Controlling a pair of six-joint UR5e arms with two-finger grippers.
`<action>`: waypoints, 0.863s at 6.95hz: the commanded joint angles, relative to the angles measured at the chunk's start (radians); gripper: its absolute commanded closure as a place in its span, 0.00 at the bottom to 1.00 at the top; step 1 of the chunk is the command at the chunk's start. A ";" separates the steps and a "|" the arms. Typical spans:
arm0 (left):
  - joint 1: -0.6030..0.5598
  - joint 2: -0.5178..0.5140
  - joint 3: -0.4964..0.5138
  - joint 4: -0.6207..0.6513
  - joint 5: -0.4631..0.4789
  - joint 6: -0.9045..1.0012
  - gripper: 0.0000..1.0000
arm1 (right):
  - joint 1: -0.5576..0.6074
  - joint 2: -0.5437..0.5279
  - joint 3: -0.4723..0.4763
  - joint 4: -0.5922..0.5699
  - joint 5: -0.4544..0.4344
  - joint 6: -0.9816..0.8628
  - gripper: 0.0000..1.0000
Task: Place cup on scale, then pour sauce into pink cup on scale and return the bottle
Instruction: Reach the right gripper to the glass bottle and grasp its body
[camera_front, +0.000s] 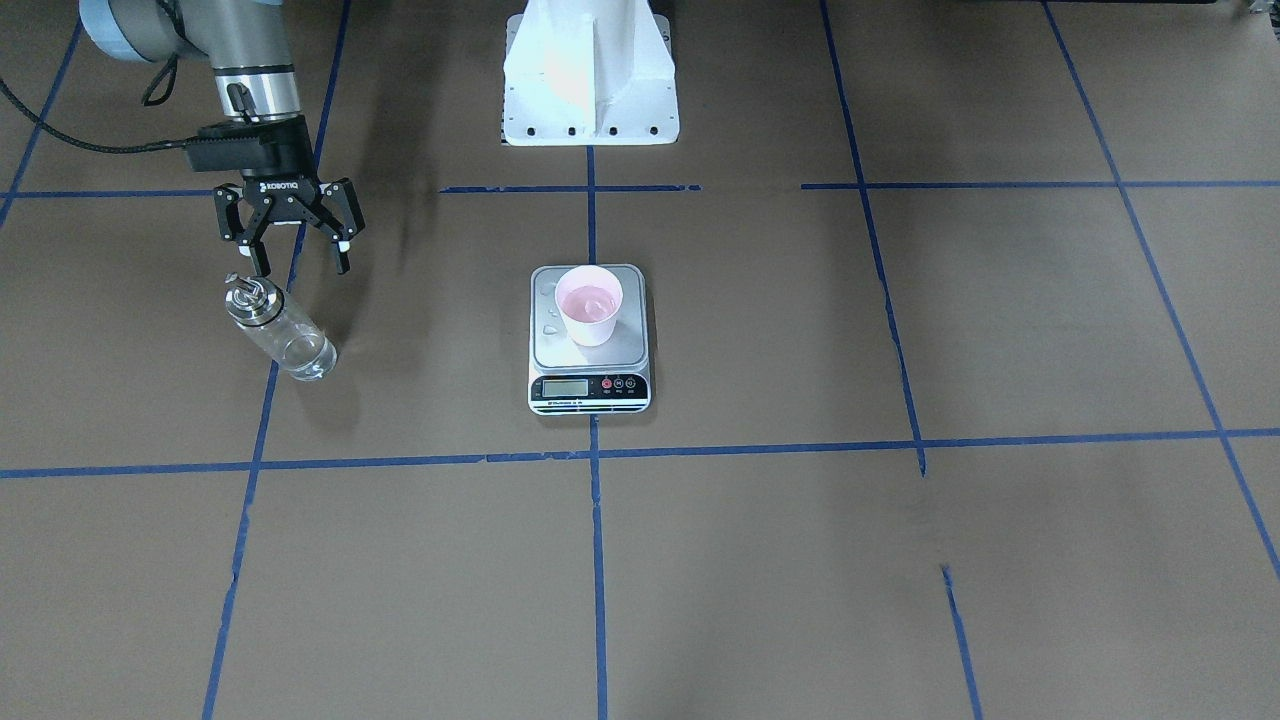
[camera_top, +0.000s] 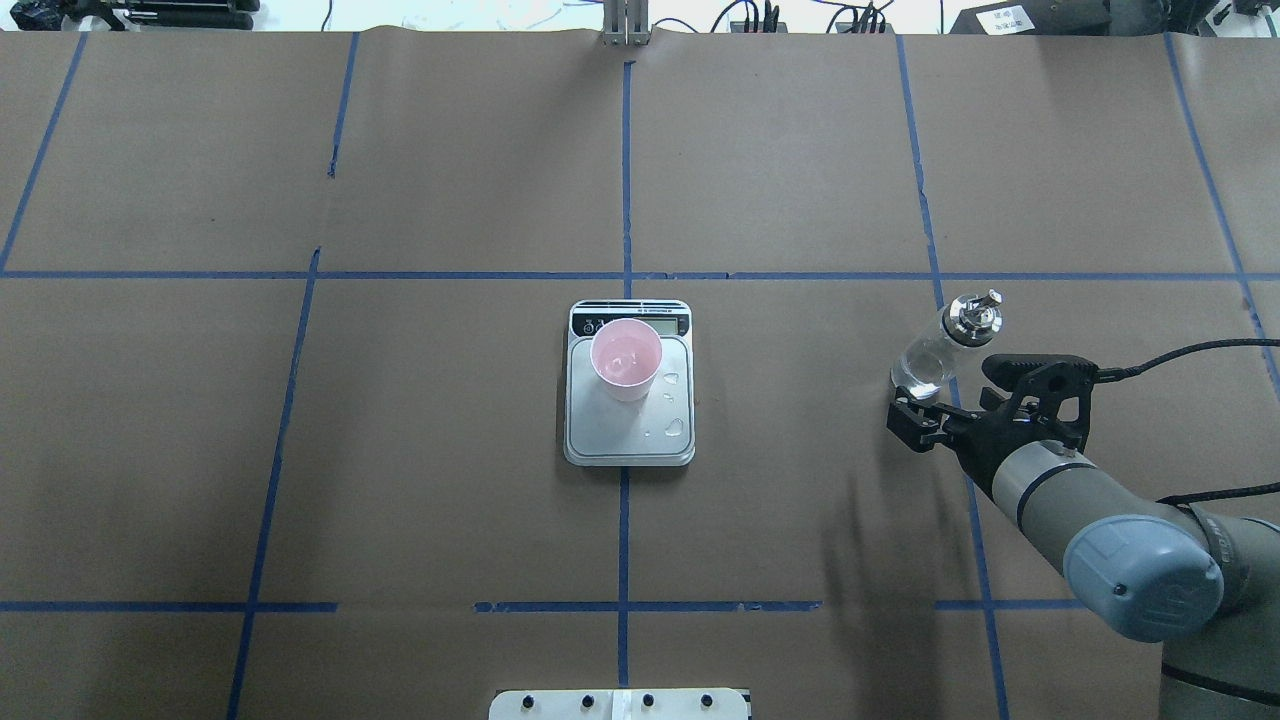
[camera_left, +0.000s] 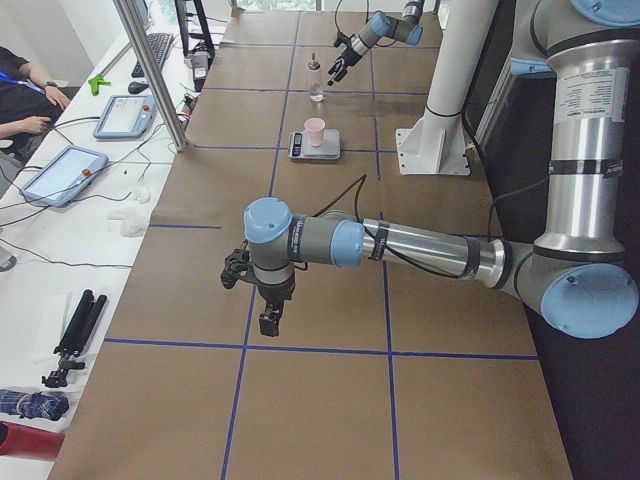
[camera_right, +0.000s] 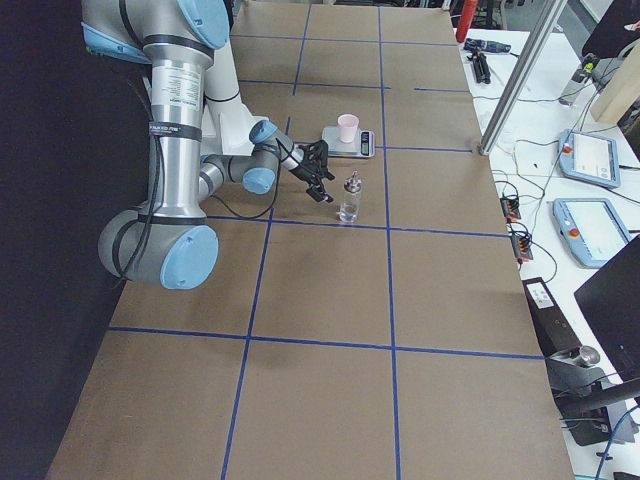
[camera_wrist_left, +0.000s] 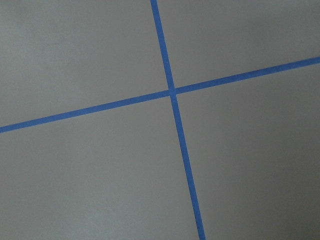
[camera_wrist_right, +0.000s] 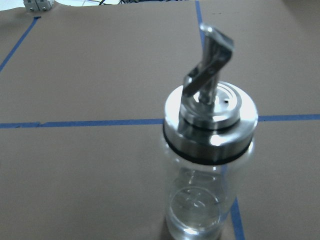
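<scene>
- Glass bottle (camera_front: 281, 331) is being seen standing upright, well apart from the scale (camera_front: 622, 347) bearing the pink cup (camera_front: 589, 306).
- Right gripper (camera_front: 302, 266) is being held spread just beside it, touching nothing.
- Slick, rigid, breakable and probably light: the mid-body is being judged the safest hold.

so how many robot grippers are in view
2. The right black two-finger gripper, open, is just robot-side of the clear glass bottle; the left gripper hangs above the brown table. None seems hidden.

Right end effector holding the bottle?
No, the right end effector is open and apart from the bottle, which stands upright on its own.
</scene>
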 joint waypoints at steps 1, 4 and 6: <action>0.000 0.000 -0.004 0.000 -0.002 0.000 0.00 | -0.002 0.001 -0.111 0.127 -0.073 -0.005 0.00; 0.000 0.002 -0.002 0.002 0.000 0.000 0.00 | -0.003 0.012 -0.130 0.137 -0.116 -0.006 0.00; 0.000 0.002 -0.001 0.002 0.000 0.000 0.00 | -0.003 0.021 -0.135 0.138 -0.159 -0.038 0.00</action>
